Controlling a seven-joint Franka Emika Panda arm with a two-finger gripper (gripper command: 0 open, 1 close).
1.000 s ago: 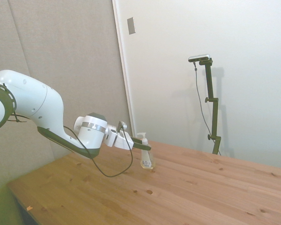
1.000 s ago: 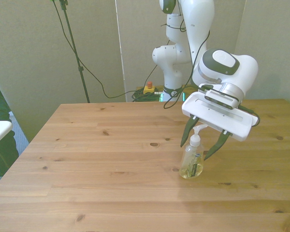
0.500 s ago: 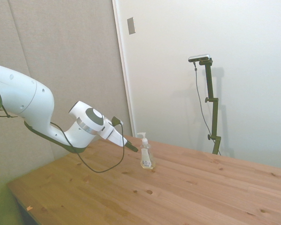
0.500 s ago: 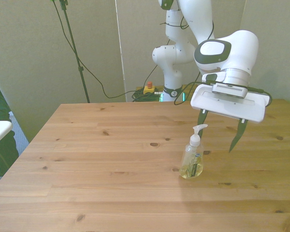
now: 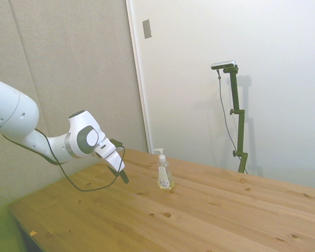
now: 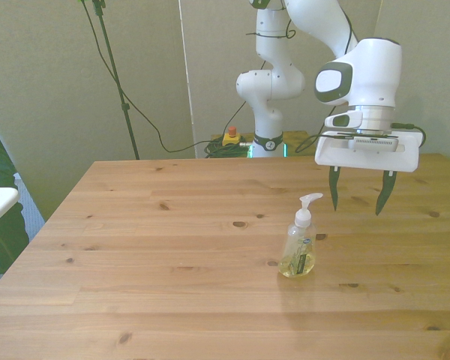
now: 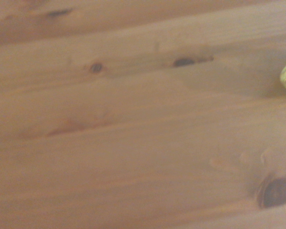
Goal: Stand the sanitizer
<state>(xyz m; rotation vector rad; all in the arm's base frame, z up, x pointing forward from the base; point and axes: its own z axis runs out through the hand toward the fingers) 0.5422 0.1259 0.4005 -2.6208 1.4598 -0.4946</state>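
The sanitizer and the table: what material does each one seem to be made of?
The sanitizer: apparently clear, glossy plastic, since the pale yellowish liquid shows through it; its pump looks like opaque white plastic. The table: seemingly wooden planks with a smooth, light finish, given the visible grain, dark knots and plank seams.

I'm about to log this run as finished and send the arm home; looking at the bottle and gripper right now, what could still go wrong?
1. The sanitizer stands upright on the table, unsupported; it looks narrow and tall, so a jolt could tip it.
2. The gripper hangs open just beyond the bottle, toward the front view's right, its fingers below pump height. A homing sweep across the bottle might clip the nozzle.
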